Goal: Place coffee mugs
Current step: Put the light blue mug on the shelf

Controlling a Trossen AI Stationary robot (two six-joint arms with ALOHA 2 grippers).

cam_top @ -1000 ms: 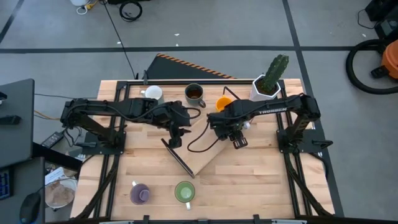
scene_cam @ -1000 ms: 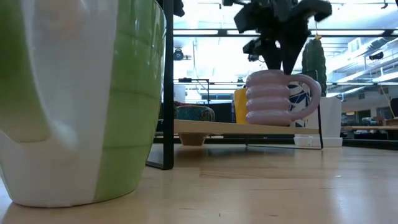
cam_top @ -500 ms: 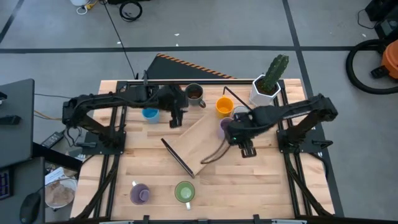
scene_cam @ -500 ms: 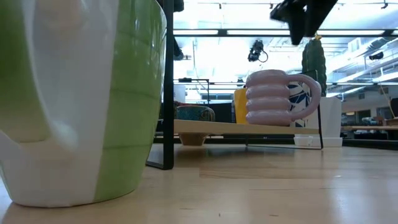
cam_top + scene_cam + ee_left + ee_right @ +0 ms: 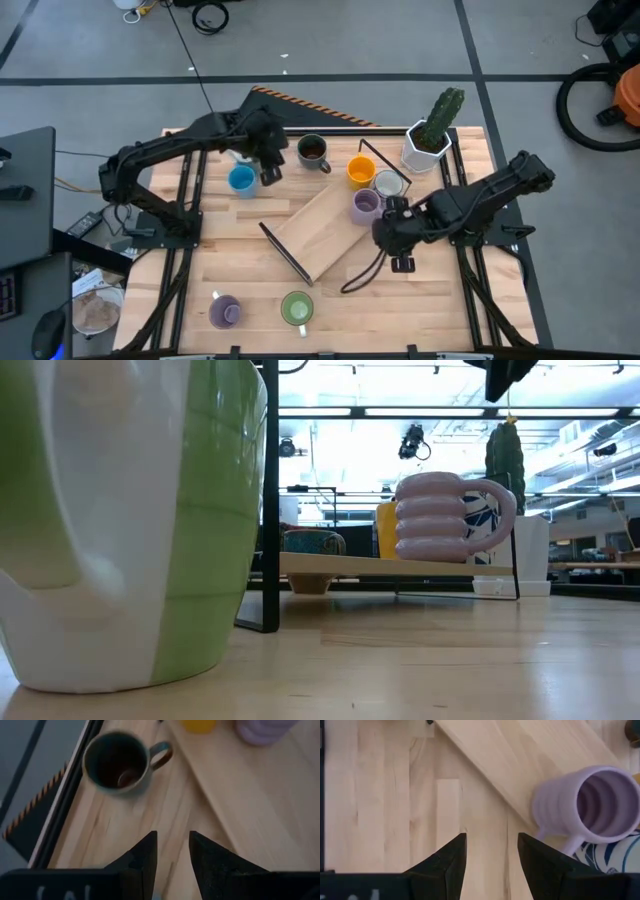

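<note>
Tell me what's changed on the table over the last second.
The right gripper has pulled back from the purple ribbed mug, toward the near edge, leaving it standing on the wooden board. The left gripper swung from the table's middle toward the far edge, near the dark brown mug, uncovering the blue mug. The green mug, orange mug and cactus pot stayed put.

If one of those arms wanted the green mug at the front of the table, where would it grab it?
Probably from straight above, one finger inside and one outside the rim. The green mug stands upright with its mouth open to the top. Its handle seems to point toward the table's front edge, so gripping the far side of the rim avoids it.
</note>
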